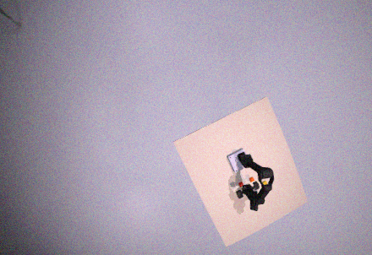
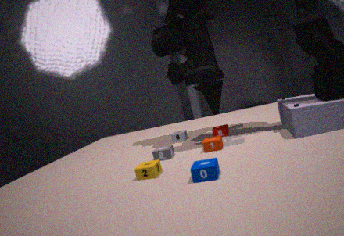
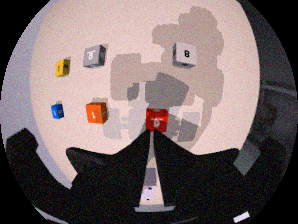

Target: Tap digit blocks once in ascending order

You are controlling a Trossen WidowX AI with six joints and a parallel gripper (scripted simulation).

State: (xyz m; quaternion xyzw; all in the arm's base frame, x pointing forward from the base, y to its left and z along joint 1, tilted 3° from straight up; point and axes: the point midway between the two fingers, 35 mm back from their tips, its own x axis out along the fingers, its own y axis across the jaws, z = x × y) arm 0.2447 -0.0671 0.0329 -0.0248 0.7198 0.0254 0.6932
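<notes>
My gripper (image 2: 216, 112) (image 3: 151, 132) is shut and empty, its tips a little above the red block (image 1: 241, 184) (image 2: 220, 130) (image 3: 157, 120), whose digit I cannot read for certain. An orange block (image 1: 252, 179) (image 2: 212, 144) (image 3: 96, 113) shows 1. A blue block (image 2: 205, 172) (image 3: 57, 111) shows 0. A yellow block (image 1: 265, 182) (image 2: 148, 170) (image 3: 62, 67) shows 2. A grey block (image 2: 163, 152) (image 3: 94, 56) has a blurred digit. A white block (image 2: 180, 136) (image 3: 184, 54) shows what looks like 8. The arm hides some blocks in the top view.
The arm's pale base box (image 1: 234, 161) (image 2: 324, 119) stands on the pale table top (image 1: 210, 156) (image 2: 101, 195), to the right in the exterior view. The arm's shadow falls around the red and white blocks.
</notes>
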